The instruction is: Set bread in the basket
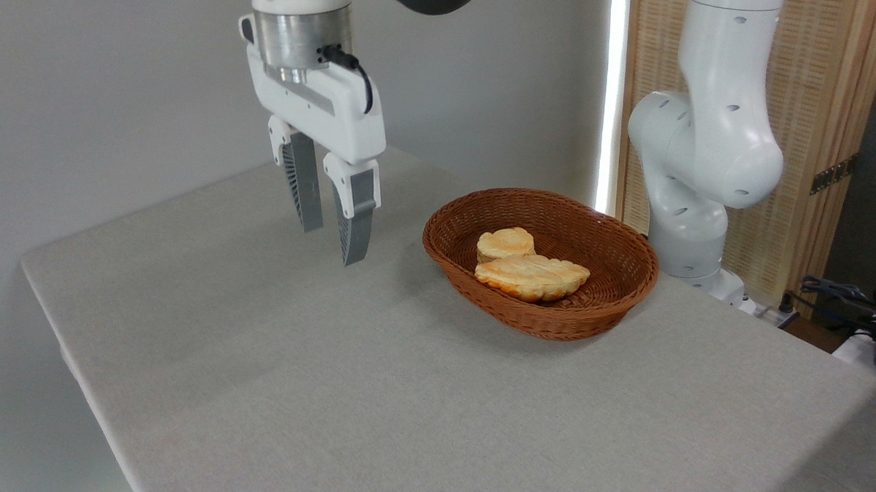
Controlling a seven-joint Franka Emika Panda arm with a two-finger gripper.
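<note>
1. The gripper (331, 246) hangs above the table (273, 386), to the left of the basket (610, 310), with its two fingers (356, 225) pointing down. It does not touch the table.
2. The fingers stand fully apart, with a wide gap between them, and there is nothing in this gap. The gripper is empty.
3. The bread (532, 276) lies inside the basket – it is flat, golden-orange, with a wavy edge, and it rests on the basket floor near the front wall.
4. Just behind the bread, and touching it as far as I can see, there is a small round bun (506, 244), paler in colour. It is also inside the basket.
5. The basket stands on the table toward the right side, well apart from the gripper.
6. Behind the basket, at the table's far right edge, stands the white base of the robot arm (690, 211), and behind it a wooden screen (829, 107).
</note>
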